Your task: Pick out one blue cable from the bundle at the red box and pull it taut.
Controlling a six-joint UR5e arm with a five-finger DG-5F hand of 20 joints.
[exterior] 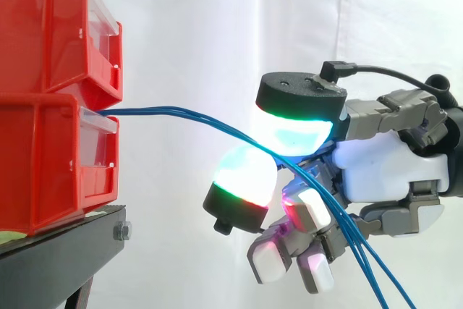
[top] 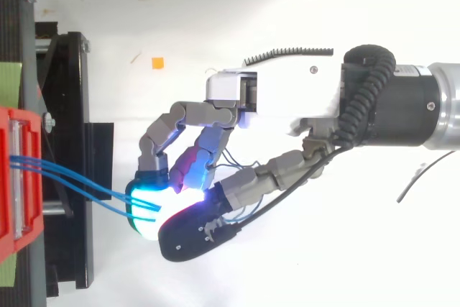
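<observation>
Several thin blue cables (exterior: 173,111) come out of the front of the lower red bin (exterior: 43,164), just under its clear lip. In the side view they run to the right in a gentle downward curve rather than a straight line. They pass between two thick glowing fingers (exterior: 293,132) of the hand (exterior: 383,168), one pad above the strands and one below, closed toward each other and pinching the cables. The remaining fingers curl under the palm, their tips glowing pink and white. Past the pinch the cables drop steeply to the lower right edge of the side view. From above, three strands leave the bin slightly apart and meet at a cyan-lit pad. An upper red bin (exterior: 43,27) sits stacked on the lower one. Both rest on a black stand (exterior: 58,258), with a white curtain (exterior: 188,27) behind.
</observation>
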